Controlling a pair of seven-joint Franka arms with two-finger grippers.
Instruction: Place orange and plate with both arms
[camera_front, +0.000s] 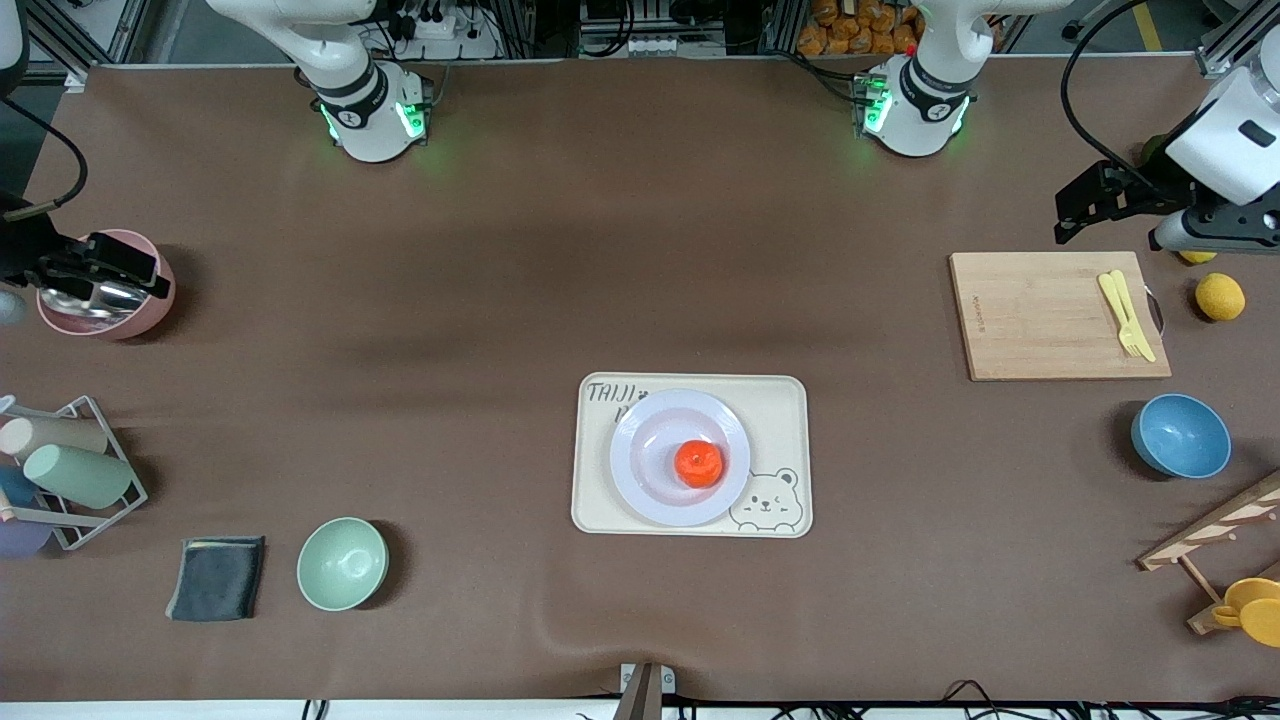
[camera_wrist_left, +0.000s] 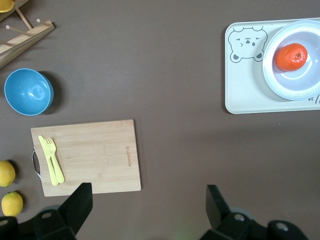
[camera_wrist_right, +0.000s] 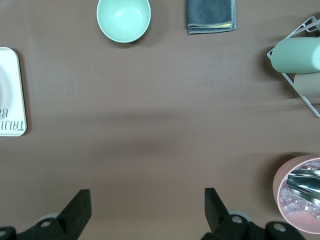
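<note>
Orange (camera_front: 699, 463) on plate (camera_front: 650, 470) (tray-borne), seemingly well apart from both grippers.

The left arm rises from its base at about one o'clock on the table and swings out to three o'clock, toward its own end. The left gripper (camera_front: 1075, 215) hangs there in the air, wrist white, black fingers pointing straight down at the table. In the left wrist view the left gripper (camera_wrist_left: 147, 202) has its two fingers (camera_wrist_left: 80, 200) spread wide with nothing between them.

The right arm rises from its base at about eleven o'clock and reaches out to nine o'clock. The right gripper (camera_front: 120, 265) hangs high there. In the right wrist view the right gripper (camera_wrist_right: 147, 205) has its fingers (camera_wrist_right: 215, 205) just as wide apart, empty.
</note>
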